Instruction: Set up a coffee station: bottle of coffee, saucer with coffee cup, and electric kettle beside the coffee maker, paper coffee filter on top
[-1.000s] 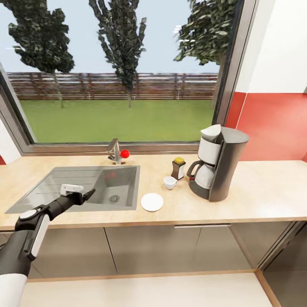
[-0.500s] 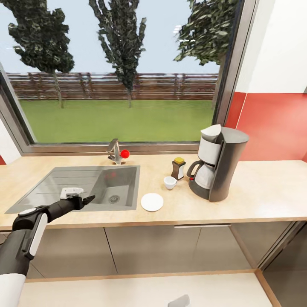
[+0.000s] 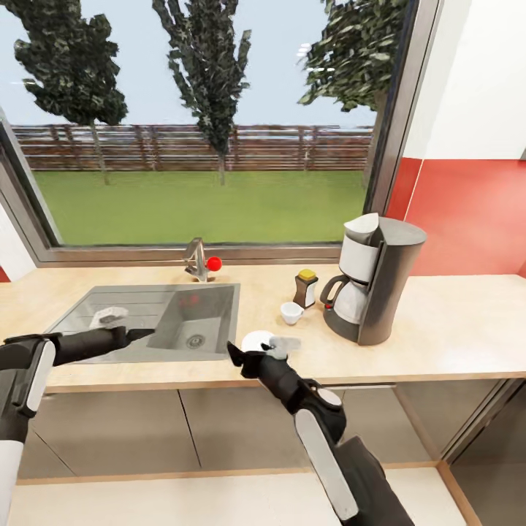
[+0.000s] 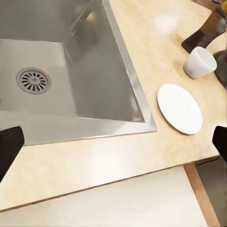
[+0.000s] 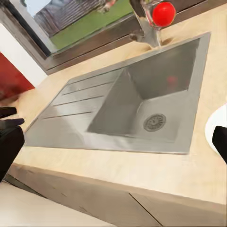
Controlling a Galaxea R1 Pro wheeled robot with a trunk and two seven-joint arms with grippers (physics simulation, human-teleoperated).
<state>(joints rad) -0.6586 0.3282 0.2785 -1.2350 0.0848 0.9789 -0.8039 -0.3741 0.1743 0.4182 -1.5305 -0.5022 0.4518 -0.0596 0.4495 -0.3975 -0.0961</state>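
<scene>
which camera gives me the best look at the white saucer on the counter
The left wrist view: the saucer lies whole and unblocked beside the sink. In the head view the right tool covers part of it; the right wrist view catches just its edge.

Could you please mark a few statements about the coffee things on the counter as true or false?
1. The coffee cup stands on the saucer. False: it stands on the countertop beside the saucer.
2. The bottle of coffee is on the counter beside the coffee maker. True.
3. The right pincer hovers by the saucer. True.
4. The saucer lies inside the sink. False: it lies on the countertop, right of the sink.
</scene>
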